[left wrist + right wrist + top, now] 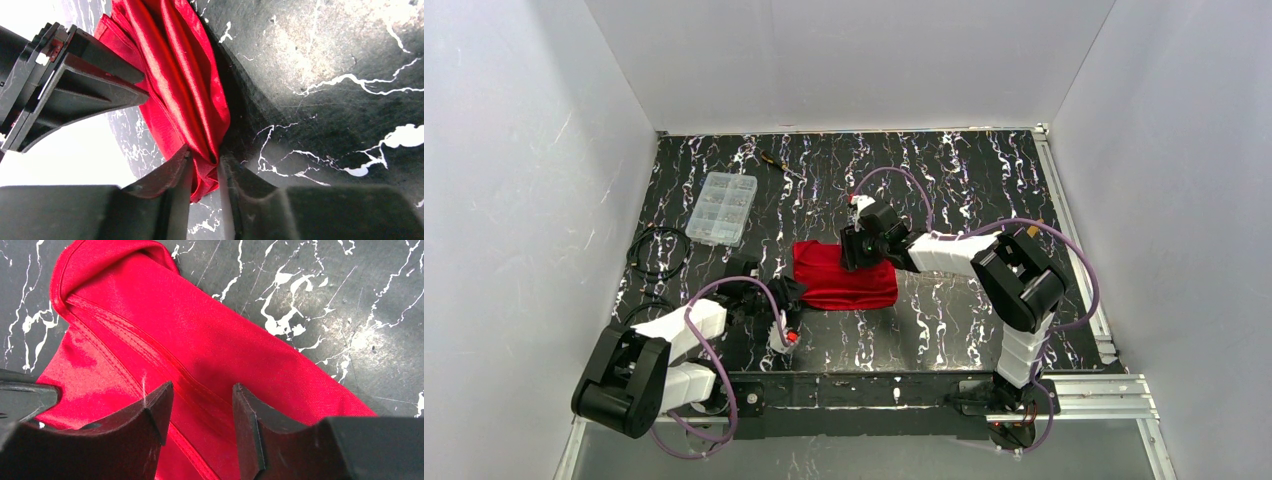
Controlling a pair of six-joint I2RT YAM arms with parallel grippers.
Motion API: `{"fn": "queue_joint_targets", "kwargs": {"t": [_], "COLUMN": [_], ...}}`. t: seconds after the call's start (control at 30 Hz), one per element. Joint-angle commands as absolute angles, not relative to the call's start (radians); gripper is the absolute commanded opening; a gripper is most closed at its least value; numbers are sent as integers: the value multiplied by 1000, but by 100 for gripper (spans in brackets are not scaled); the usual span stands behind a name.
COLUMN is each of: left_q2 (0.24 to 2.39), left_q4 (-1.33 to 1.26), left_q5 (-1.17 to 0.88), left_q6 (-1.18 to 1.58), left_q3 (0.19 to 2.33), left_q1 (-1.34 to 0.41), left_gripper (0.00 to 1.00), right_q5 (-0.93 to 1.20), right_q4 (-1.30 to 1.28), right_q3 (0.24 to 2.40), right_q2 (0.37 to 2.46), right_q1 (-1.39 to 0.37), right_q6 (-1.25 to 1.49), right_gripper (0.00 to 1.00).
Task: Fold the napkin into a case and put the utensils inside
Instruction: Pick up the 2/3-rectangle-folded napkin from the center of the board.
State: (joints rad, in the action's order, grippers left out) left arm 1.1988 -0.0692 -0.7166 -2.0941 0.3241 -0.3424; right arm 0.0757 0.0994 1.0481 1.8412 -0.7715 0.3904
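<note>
napkin partly hidden under right hand

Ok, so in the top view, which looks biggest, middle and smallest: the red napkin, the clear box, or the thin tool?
1. red napkin, largest
2. clear box, a bit smaller
3. thin tool, smallest by far

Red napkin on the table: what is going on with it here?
Two robot arms are working on the red napkin, which lies bunched in a rough rectangle on the black marbled table. The left arm's fingers pinch the layered folds at its left end. The right arm's fingers stand apart just over the cloth, holding nothing. No utensils are in view.
</note>
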Motion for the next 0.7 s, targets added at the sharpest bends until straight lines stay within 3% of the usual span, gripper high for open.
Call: {"fn": "queue_joint_targets", "kwargs": {"t": [0.0, 0.13, 0.33, 0.67], "left_q2": [1185, 1186, 1183, 1226], "left_q4": [-49, -47, -43, 116], "left_q5": [-766, -779, -800, -718], "left_q6": [-2150, -2152, -2054, -1507], "left_q3": [323, 316, 340, 559], "left_q1": [-341, -341, -351, -396], "left_gripper": [19, 0, 0, 0], "right_q5": [81, 79, 69, 65], "right_q4": [143, 148, 159, 168], "right_q3": [1031, 1018, 993, 920], "right_q2": [1858, 1857, 1853, 1790], "right_q1": [-769, -769, -769, -770], "right_q6": [402, 405, 406, 408], "right_gripper": [55, 55, 54, 51]}}
